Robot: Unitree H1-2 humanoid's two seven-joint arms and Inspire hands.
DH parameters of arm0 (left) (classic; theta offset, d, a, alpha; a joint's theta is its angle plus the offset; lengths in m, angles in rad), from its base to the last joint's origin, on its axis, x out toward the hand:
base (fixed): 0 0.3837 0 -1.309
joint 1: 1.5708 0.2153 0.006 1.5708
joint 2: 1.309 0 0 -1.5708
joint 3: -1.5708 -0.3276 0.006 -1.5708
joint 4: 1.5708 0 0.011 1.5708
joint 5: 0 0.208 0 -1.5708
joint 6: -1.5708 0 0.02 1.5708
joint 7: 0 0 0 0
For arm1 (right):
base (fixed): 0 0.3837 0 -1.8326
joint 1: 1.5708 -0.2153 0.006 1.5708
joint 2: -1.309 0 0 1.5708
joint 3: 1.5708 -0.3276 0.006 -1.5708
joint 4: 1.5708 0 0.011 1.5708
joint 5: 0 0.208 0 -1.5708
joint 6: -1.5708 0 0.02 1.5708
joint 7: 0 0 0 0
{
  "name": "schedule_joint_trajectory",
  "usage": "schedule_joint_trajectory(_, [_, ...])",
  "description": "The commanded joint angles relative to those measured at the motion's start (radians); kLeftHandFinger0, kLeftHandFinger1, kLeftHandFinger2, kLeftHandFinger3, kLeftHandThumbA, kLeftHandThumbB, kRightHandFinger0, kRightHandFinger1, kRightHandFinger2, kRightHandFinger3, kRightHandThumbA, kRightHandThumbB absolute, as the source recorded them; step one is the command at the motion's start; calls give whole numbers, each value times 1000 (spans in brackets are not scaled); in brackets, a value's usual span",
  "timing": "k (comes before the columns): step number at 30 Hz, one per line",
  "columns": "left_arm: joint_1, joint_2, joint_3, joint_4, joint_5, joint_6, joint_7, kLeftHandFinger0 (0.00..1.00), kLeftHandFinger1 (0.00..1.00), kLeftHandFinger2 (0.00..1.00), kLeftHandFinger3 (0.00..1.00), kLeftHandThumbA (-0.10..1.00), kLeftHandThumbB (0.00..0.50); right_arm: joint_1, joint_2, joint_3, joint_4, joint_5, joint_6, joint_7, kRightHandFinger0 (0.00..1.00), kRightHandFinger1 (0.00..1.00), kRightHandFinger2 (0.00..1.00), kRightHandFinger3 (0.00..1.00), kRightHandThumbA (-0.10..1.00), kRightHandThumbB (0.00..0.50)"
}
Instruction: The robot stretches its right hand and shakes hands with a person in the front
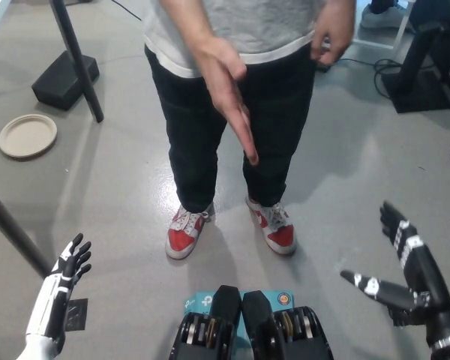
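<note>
Person's outstretched hand (229,94), flat and angled downward with its fingertips pointing toward me, is hanging in front of dark trousers (210,142), well above and to the left of my black right hand (405,277). My black right hand is sitting at the lower right of the view, holding nothing, its fingers (396,225) spreading wide with one digit sticking out sideways toward the middle; it is well apart from the person's outstretched hand. The person, in a grey and white shirt (240,30) and red and white sneakers (186,234), is standing on the grey floor (120,195) just ahead of me, the other hand (331,30) hanging by the hip. My white left hand (64,281) is resting at the lower left, empty, its dark fingertips lightly apart. A round beige plate (28,136) is lying on the floor at far left, near a black block (64,79) beside a dark slanted pole (76,56)
</note>
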Motion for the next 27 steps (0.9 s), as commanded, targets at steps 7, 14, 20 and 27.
schedule_joint_trajectory(7, [-6, 7, 0, -45, -31, -37, -24, 1000, 1000, 1000, 1000, 1000, 186, -227, -9, 17, -211, -53, 259, 6, 1000, 1000, 1000, 1000, 1000, 303])
schedule_joint_trajectory(14, [-8, 11, 6, -46, -25, -38, -22, 1000, 1000, 1000, 1000, 1000, 184, -435, -21, 76, -190, -128, 436, 24, 1000, 1000, 1000, 1000, 1000, 384])
schedule_joint_trajectory(20, [-10, 15, 4, -40, -26, -43, -27, 1000, 1000, 1000, 1000, 1000, 193, -576, 5, 131, -93, -157, 536, 26, 1000, 1000, 1000, 1000, 1000, 396])
schedule_joint_trajectory(27, [-16, 15, 1, -53, -27, -31, -29, 1000, 1000, 1000, 1000, 1000, 178, -697, 23, 181, 60, -158, 553, 48, 1000, 1000, 1000, 1000, 1000, 368])
